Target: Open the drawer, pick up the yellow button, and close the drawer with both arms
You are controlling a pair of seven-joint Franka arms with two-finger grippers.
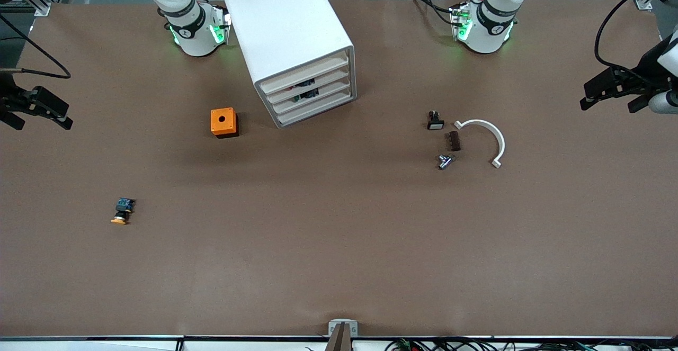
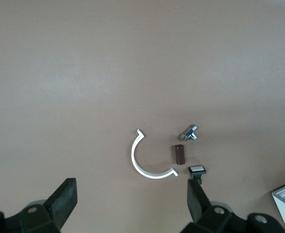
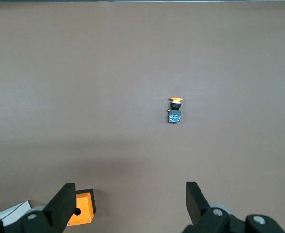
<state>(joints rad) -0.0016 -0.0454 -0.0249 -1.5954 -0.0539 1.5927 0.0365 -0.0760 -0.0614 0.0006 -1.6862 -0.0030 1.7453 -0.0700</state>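
1. Two grippers, both mine, both empty with fingers spread wide: my left gripper (image 1: 609, 94) hangs over the table edge at the left arm's end, my right gripper (image 1: 39, 108) over the edge at the right arm's end. Both wait clear of the work.

2. My button (image 1: 122, 210) lies on its side on the bare table (image 1: 328, 245), toward the right arm's end, nearer the front camera than the orange box (image 1: 224, 122). In my right wrist view the button (image 3: 175, 110) shows its orange cap at one end and dark body at the other.

3. I judge it light, hard and small. It may roll or skid if nudged, so I would pinch across the squarer dark body, not the rounded cap.

4. My drawer (image 1: 303, 73), topmost in the white cabinet (image 1: 288, 38), looks shut, flush with the three below.

5. I expect thin, stiff, light plastic that slides easily; the cabinet may shift when pulled. One gripper should steady the cabinet while the other hooks the front lip.

6. Near my left gripper (image 2: 132, 206) lie a white curved clip (image 2: 141, 162), a black button (image 2: 196, 171), a brown block (image 2: 180, 154) and a metal fitting (image 2: 190, 133), none needed.
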